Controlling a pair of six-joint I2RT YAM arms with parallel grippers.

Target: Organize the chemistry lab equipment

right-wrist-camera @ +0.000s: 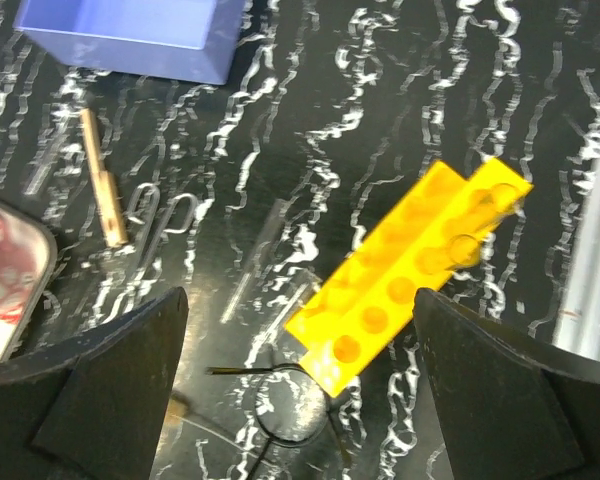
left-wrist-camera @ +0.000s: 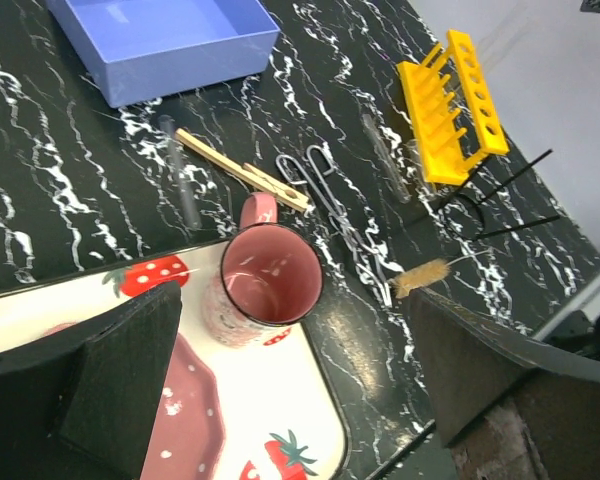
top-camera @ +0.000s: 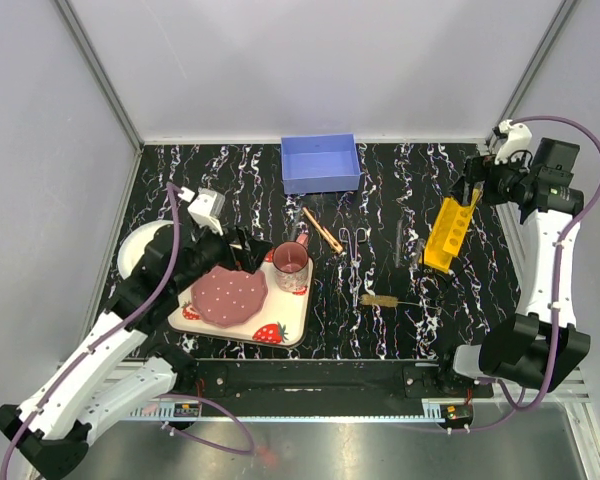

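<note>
The yellow holed rack [top-camera: 450,232] lies on the black marbled table at the right; it also shows in the left wrist view [left-wrist-camera: 455,100] and the right wrist view [right-wrist-camera: 420,265]. The tan wooden clamp [top-camera: 322,230] [left-wrist-camera: 242,170], metal forceps [top-camera: 352,252] [left-wrist-camera: 335,205], bristle brush [top-camera: 380,300] [left-wrist-camera: 422,277] and thin tubes [left-wrist-camera: 180,175] [right-wrist-camera: 255,260] lie mid-table. My left gripper [top-camera: 242,245] [left-wrist-camera: 300,385] is open and empty over the tray by the cup. My right gripper [top-camera: 475,190] [right-wrist-camera: 300,370] is open and empty above the rack's near end.
A blue box [top-camera: 320,163] stands at the back centre. A strawberry-print tray [top-camera: 292,322] holds a pink plate [top-camera: 228,295] and a pink cup [top-camera: 291,262]. A white bowl [top-camera: 130,255] sits at the left edge. A black wire ring stand [right-wrist-camera: 300,405] lies beside the rack.
</note>
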